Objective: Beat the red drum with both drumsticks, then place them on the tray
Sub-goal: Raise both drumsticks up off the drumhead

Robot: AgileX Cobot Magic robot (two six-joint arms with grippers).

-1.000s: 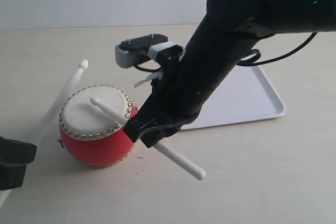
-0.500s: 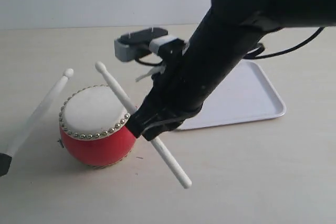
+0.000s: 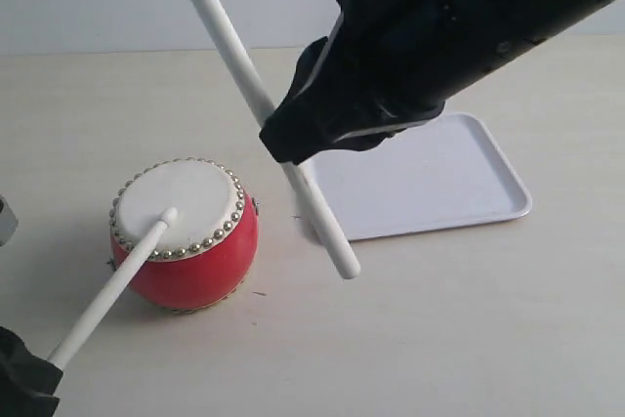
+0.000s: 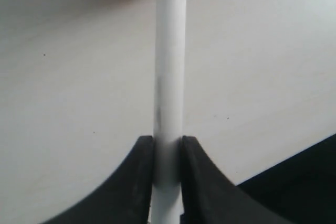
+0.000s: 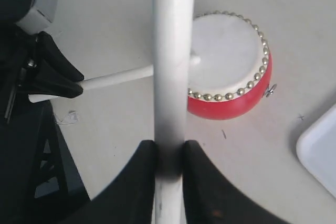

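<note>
1. Red drum (image 3: 190, 278) stood upright on the pale desk (image 3: 469, 329), to the left of the tray (image 3: 439, 178) and apart from it.
2. That tray lay flat on the desk, partly behind the right arm (image 3: 459, 36). Both sticks were outside it, each in a pincer.
3. Left pincer (image 4: 168, 150) was clenched on the left drumstick (image 3: 107, 290), whose rounded tip rested on the drum's skin (image 3: 190, 192).
4. Right pincer (image 5: 169, 153) was clenched on the right drumstick (image 3: 239, 75), which was steeply tilted. Its upper end ran off the top of the exterior view and its lower end hung in the air, well above the desk, in front of the tray's near-left corner in that view.
5. The exterior view gave the left pincer only as a dark shape in a corner. The left wrist view showed its black fingers (image 4: 136, 182) pinching the stick, plus a sliver of red. The right wrist view looked down on the drum, the left stick reaching its skin, and one tray corner.
6. The drum was a glossy barrel, its off-white skin ringed by gold studs (image 3: 195, 247). The sticks were slim, smooth and pale. The tray was white with rounded corners and a low rim.
</note>
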